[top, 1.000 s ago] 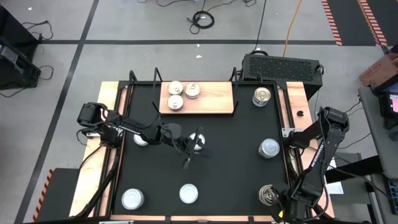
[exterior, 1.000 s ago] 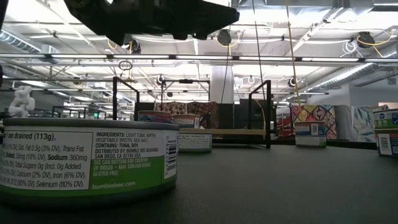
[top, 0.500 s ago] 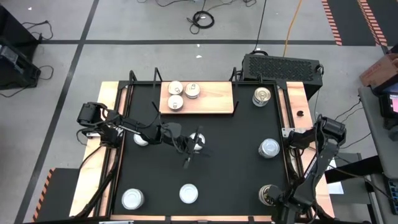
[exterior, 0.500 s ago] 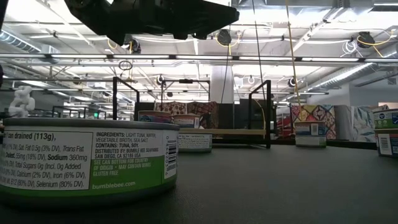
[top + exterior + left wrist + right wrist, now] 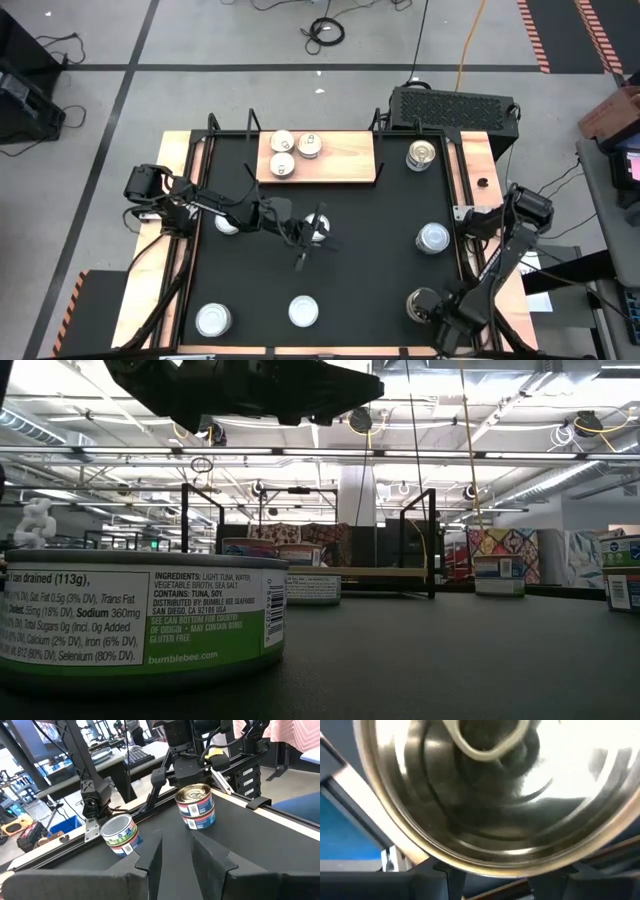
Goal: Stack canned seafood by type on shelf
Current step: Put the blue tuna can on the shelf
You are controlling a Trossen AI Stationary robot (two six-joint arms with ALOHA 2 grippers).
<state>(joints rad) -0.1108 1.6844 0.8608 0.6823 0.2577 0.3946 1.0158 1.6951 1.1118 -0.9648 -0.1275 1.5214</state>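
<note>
The shelf [image 5: 345, 160], a light wooden board at the table's far edge, bears three tins [image 5: 283, 141]. My left gripper [image 5: 313, 238] hangs level above the table's middle, open, nothing between its fingers [image 5: 175, 857]. A white-topped tin [image 5: 321, 232] stands on the table below it. My right gripper [image 5: 437, 320] points down over two stacked tins [image 5: 196, 807] at the near right, fingers wide apart. The upper tin's silvery pull-ring top [image 5: 485, 795] fills the right wrist view. In the left wrist view the right gripper [image 5: 186, 767] stands just above that top.
Stacks of two tins stand at the far right [image 5: 421, 155] and the right [image 5: 432, 238], single tins at the near left [image 5: 213, 320], the near centre [image 5: 303, 311] and under my left arm [image 5: 228, 222]. Black rods [image 5: 250, 125] rise at the shelf's ends. The shelf's right half is bare wood.
My right gripper has come down toward the stacked tins at the near right, shifting a little toward the table's left, and has rolled about its own axis. Its fingers stay wide apart.
</note>
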